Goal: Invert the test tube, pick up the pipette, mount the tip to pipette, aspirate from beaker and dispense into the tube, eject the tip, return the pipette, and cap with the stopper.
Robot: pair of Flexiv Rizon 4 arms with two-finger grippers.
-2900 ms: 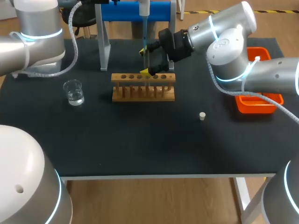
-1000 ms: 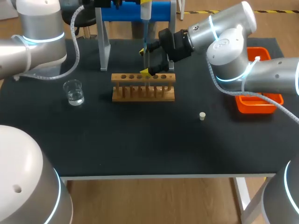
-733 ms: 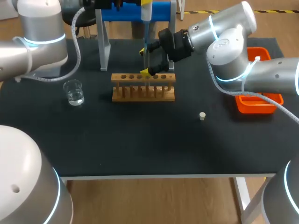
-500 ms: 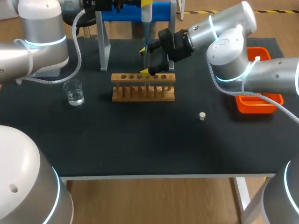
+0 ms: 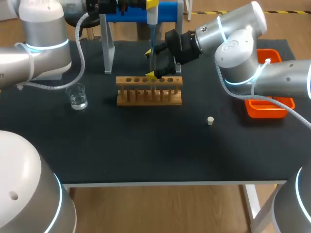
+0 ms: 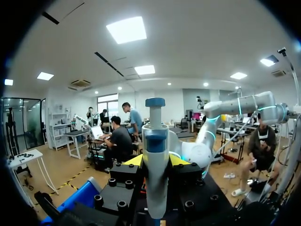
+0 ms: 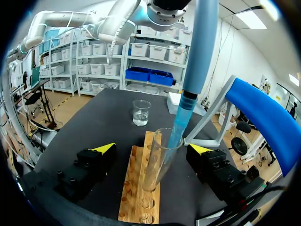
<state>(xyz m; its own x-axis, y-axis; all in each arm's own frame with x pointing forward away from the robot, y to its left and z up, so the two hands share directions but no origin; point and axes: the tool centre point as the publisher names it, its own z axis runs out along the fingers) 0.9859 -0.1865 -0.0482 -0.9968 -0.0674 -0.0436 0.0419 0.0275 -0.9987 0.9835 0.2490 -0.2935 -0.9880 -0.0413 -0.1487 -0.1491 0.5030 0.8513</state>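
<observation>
1. The beaker [image 5: 77, 95] stands on the table [image 5: 146, 145], well to the left of the rack, with clear liquid in its bottom.
2. The wooden rack [image 5: 149, 91] holds one upright test tube [image 7: 157, 160].
3. The pipette [image 6: 155, 155] hangs upright above the rack, its blue tip [image 7: 176, 127] dipping into the tube's mouth. I cannot tell whether the tube holds liquid.
4. The left gripper [image 6: 155, 162] has its jaws clamped on the pipette's body.
5. The right gripper [image 7: 151, 148] has its jaws apart on either side of the tube, clear of the glass.
6. The stopper [image 5: 210, 121] lies on the table to the right of the rack. An orange tray [image 5: 265, 110] sits at the table's right edge, its contents hidden.
</observation>
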